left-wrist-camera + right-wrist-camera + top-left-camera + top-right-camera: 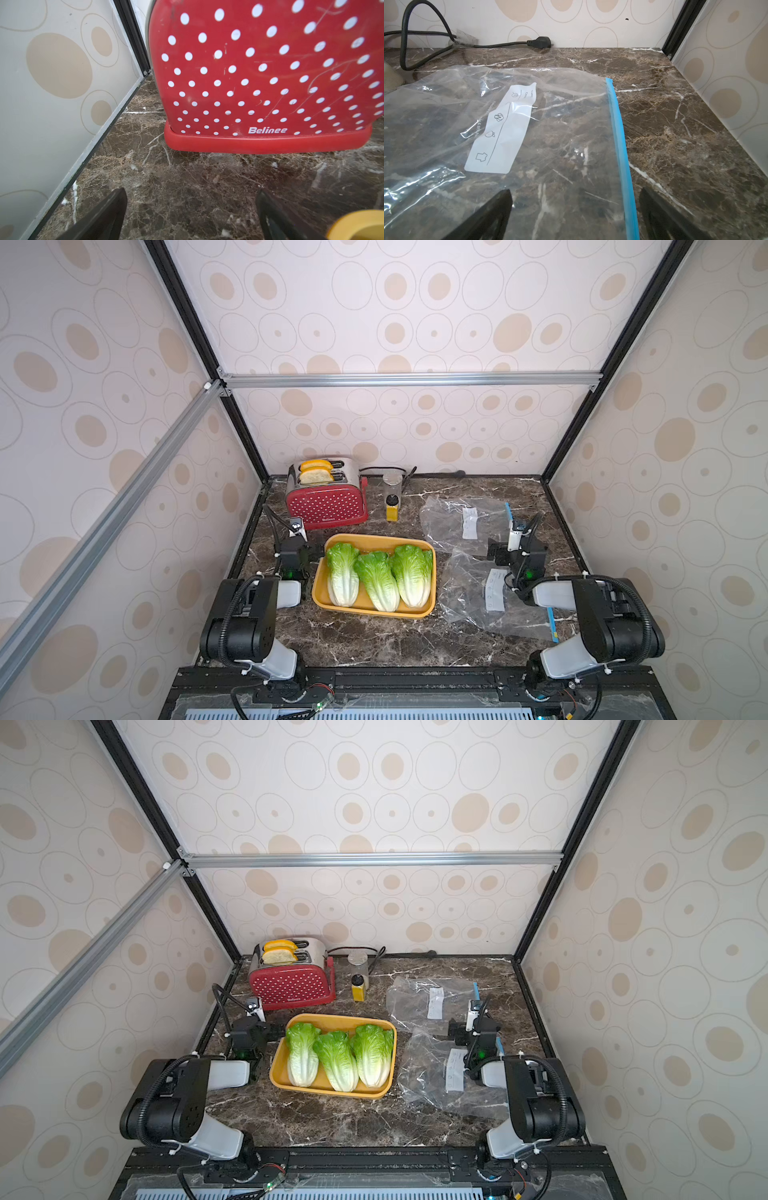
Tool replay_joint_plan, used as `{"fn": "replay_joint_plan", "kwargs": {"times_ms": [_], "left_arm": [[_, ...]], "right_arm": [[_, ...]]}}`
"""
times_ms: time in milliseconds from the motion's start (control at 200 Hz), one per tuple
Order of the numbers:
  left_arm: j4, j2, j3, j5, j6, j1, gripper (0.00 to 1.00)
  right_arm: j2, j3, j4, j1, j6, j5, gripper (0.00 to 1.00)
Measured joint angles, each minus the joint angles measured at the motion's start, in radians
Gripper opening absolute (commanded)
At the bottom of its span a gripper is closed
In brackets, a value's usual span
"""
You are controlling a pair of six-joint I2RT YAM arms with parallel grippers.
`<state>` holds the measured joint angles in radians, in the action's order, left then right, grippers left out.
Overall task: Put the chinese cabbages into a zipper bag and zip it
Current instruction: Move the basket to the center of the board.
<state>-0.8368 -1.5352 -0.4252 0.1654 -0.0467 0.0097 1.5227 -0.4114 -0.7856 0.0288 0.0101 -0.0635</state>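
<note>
Three chinese cabbages lie side by side in a yellow tray point(376, 538): left point(343, 576), middle point(376, 583), right point(412, 576), green tops toward the back. Two clear zipper bags lie flat to the tray's right, a far one point(451, 522) point(550, 128) and a near one point(473, 601). The far bag's blue zip strip point(618, 135) runs between the fingers of my right gripper point(575, 193) point(509, 545), which hovers open over that bag. My left gripper point(191, 193) point(301, 545) is open over bare marble between the tray and the toaster, holding nothing.
A red polka-dot toaster point(326, 504) point(259, 72) with bread slices stands at the back left. A small yellow bottle point(392, 510) and a clear jar point(392, 483) stand beside it. A black power cord point(500, 44) runs along the back wall. Walls close in left and right.
</note>
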Motion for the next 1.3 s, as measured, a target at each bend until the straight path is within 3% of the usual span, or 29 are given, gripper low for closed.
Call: {"fn": "replay_joint_plan", "kwargs": {"times_ms": [631, 881, 1051, 1297], "left_arm": [[0.008, 0.004, 0.000, -0.003, 0.000, 0.000, 0.99], [0.243, 0.206, -0.037, 0.003, -0.018, 0.000, 0.99], [0.407, 0.365, -0.064, 0.027, -0.103, 0.001, 0.99], [0.710, 0.544, -0.156, 0.113, -0.414, 0.002, 0.99]], "right_arm": [[0.000, 0.000, 0.001, 0.000, 0.000, -0.001, 1.00], [-0.129, -0.107, 0.262, 0.000, 0.024, -0.030, 1.00], [-0.293, -0.200, 0.469, -0.003, 0.179, -0.044, 1.00], [-0.403, -0.303, 0.788, -0.017, 0.380, 0.084, 1.00]]}}
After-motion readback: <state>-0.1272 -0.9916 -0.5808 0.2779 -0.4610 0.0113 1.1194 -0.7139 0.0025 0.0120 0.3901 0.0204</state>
